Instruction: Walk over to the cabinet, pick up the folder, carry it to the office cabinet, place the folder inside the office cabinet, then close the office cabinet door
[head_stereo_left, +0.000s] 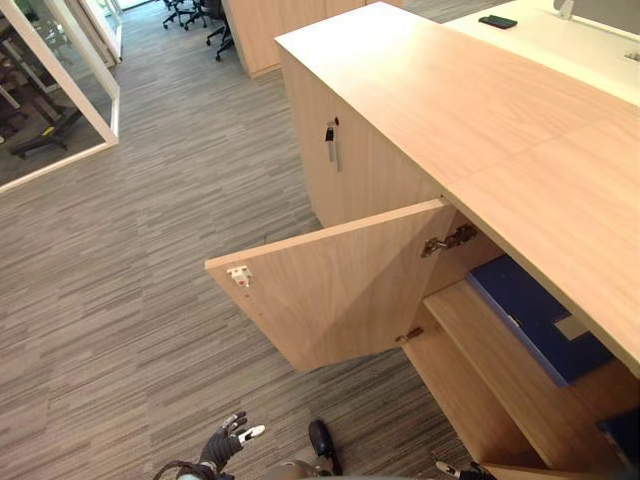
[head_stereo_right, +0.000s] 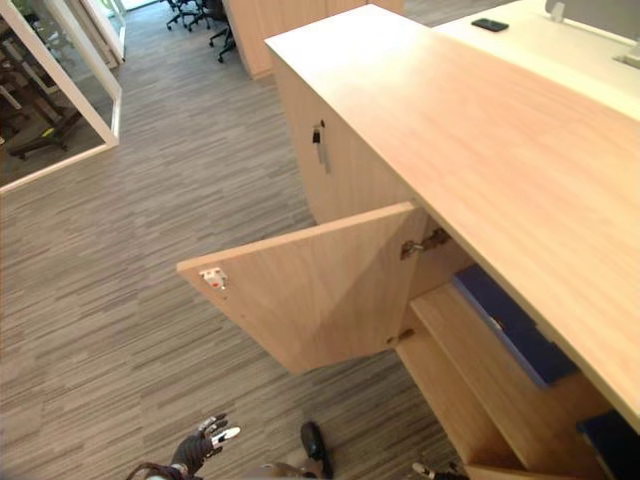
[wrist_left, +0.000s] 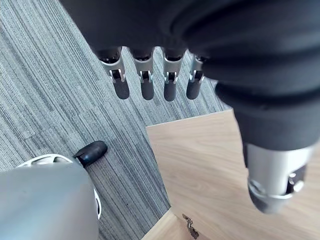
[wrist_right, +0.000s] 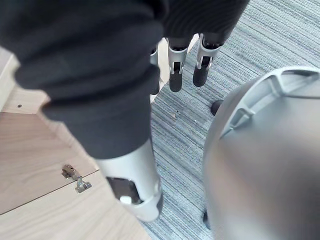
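— Closing the door is the step in hand, I'd say: the blue folder (head_stereo_left: 535, 320) already lies flat on a shelf (head_stereo_left: 472, 335) inside the office cabinet (head_stereo_left: 420, 110), just past the hinge side of the open door (head_stereo_left: 330, 290)
— And the hands?
— Both are empty. The left hand (wrist_left: 145, 85) hangs low near the door's free edge, on the face that carries the hinges, with its fingers straight and relaxed and touching nothing. The right hand (wrist_right: 176, 70) hangs low nearer the door's hinge side, by the cabinet opening, just as loose
— So which one shuts it?
— The left looks better placed. It would have to rise, reach round the free edge near the latch plate (head_stereo_left: 240, 276), and sweep the door's far face toward the cabinet with flat fingers. The right should keep out of the opening, or the door could catch it
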